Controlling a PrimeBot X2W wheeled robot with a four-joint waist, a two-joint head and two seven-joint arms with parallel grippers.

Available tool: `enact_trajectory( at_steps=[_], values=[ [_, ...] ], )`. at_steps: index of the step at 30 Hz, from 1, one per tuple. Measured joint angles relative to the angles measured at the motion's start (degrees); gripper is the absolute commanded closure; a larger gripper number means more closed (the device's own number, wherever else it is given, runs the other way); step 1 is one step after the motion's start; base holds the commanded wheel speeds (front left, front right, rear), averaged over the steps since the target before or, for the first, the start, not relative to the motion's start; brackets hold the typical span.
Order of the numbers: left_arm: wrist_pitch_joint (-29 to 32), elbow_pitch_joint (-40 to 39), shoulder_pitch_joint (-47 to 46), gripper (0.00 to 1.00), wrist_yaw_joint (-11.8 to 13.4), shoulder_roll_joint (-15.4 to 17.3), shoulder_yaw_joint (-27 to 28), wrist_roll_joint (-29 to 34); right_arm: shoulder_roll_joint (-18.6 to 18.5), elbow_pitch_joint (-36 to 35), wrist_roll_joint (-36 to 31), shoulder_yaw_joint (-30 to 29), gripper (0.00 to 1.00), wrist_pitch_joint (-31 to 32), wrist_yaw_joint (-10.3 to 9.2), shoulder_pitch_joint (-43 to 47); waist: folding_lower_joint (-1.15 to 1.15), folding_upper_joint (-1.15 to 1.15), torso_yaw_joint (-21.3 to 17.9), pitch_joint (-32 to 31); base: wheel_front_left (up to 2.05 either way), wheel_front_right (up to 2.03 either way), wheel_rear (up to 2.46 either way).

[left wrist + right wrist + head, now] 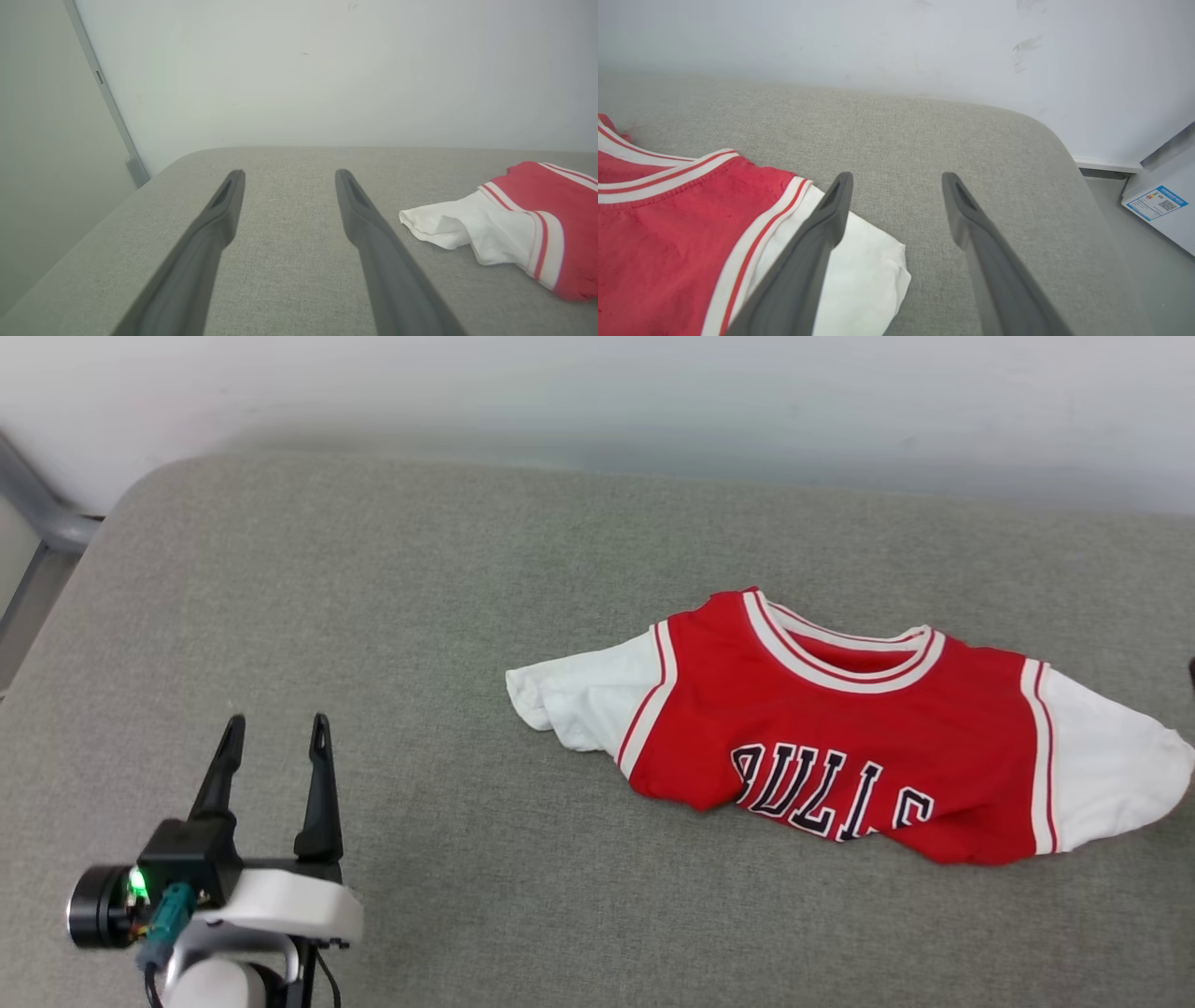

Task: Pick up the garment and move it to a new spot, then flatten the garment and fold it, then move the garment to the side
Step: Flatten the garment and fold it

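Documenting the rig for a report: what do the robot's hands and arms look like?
Left hand: two long tapering dark fingers on a black block, white wrist shell, green light, teal plug, black cable. Right hand: matching dark grey fingers.

Red, white-sleeved garment (840, 737) folded, chest up

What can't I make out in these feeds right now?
- Head view: the jersey's hem and the bottom of its black lettering curl under the fabric.
- Left wrist view: the right edge cuts the jersey off past one sleeve.
- Right wrist view: the right claw has a finger over part of the white sleeve; box label too small to read.
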Motion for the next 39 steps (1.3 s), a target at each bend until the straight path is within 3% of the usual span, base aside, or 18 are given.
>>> enact_trajectory(
  at_steps=[6, 10, 11, 12, 19, 24, 30, 39],
  values=[
    [2.4, 2.3, -6.2, 0.0, -3.2, 3.8, -1.0, -1.6, 4.0, -4.5, -4.5, -4.3, 0.0, -3.6, 0.0, 3.3, 0.0, 0.0, -1.7, -1.1, 0.0, 0.0, 0.0],
    [8.1, 3.5, -11.7, 0.0, -5.1, 6.3, -2.9, -5.2, 6.4, -8.5, -8.7, -8.1, 0.0, -4.0, 0.0, 5.9, 0.0, 0.0, -2.8, -0.7, 0.0, 0.0, 0.0],
    [10.2, 3.9, -13.2, 0.0, -5.3, 7.3, -3.7, -6.2, 7.0, -9.7, -9.6, -9.1, 0.0, -4.0, 0.0, 6.6, 0.0, 0.0, -3.1, -0.6, 0.0, 0.0, 0.0],
    [17.1, 4.7, -18.0, 0.0, -5.7, 10.6, -6.9, -9.7, 8.2, -12.8, -12.6, -11.7, 0.0, -3.4, 0.0, 8.4, 0.0, 0.0, -3.9, 0.2, 0.0, 0.0, 0.0],
    [36.2, 6.0, -28.3, 0.0, -5.8, 19.2, -20.6, -23.0, 11.6, -21.0, -17.9, -17.9, 0.0, 0.8, 0.0, 11.5, 0.0, 0.0, -5.6, 2.6, 0.0, 0.0, 0.0],
    [47.7, 7.9, -34.5, 0.0, -5.8, 23.4, -27.8, -30.8, 13.9, -26.6, -20.8, -21.0, 0.0, 3.8, 0.0, 13.1, 0.0, 0.0, -6.8, 4.7, 0.0, 0.0, 0.0],
    [56.6, 10.7, -41.0, 0.0, -5.8, 25.8, -35.6, -36.5, 15.8, -31.6, -23.1, -23.0, 0.0, 6.3, 0.0, 13.6, 0.01, 0.0, -8.4, 8.0, 0.0, 0.0, 0.0],
    [62.4, 16.4, -47.8, 0.0, -5.8, 27.9, -45.8, -39.2, 17.1, -35.4, -24.3, -24.0, 0.0, 8.0, 0.0, 13.4, 0.01, 0.0, -11.1, 12.8, 0.0, 0.0, 0.0]
  ],
)
